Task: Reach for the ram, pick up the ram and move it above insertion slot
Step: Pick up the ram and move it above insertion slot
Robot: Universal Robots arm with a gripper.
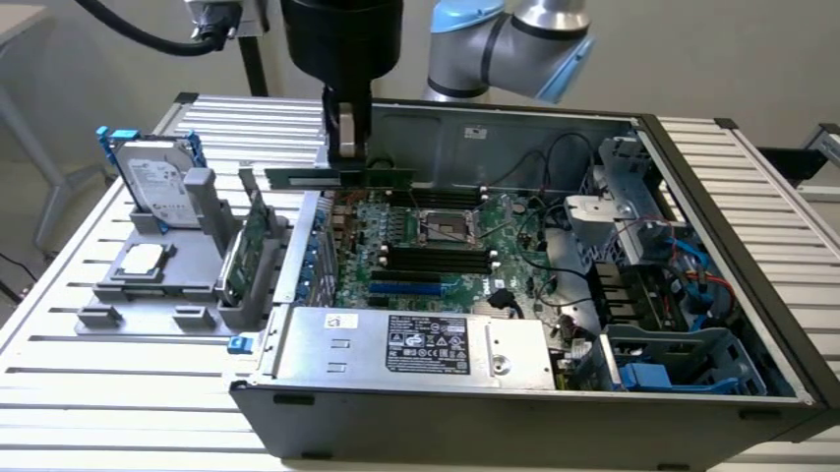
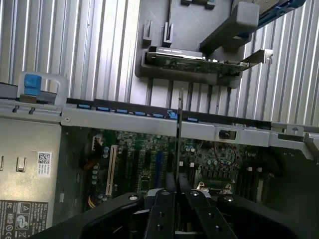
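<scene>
The ram point(image 1: 338, 178), a thin green stick, hangs level above the far left part of the open computer case point(image 1: 525, 413). My gripper point(image 1: 348, 149) comes down from above and is shut on the stick near its middle. In the wrist view the ram point(image 2: 179, 134) shows edge-on as a thin dark line between my gripper point(image 2: 178, 183) fingers, reaching from over the motherboard point(image 2: 149, 164) out past the case wall. The black memory slots point(image 1: 423, 259) lie lower on the motherboard point(image 1: 434, 246), nearer the camera than the stick.
On the exterior view's left a grey fixture point(image 1: 145, 285) holds a silver hard drive with blue rails point(image 1: 155, 182) and a green expansion card point(image 1: 244, 251). The power supply point(image 1: 407, 344) and the drive cage with cables point(image 1: 656, 295) take up the case's near side and right.
</scene>
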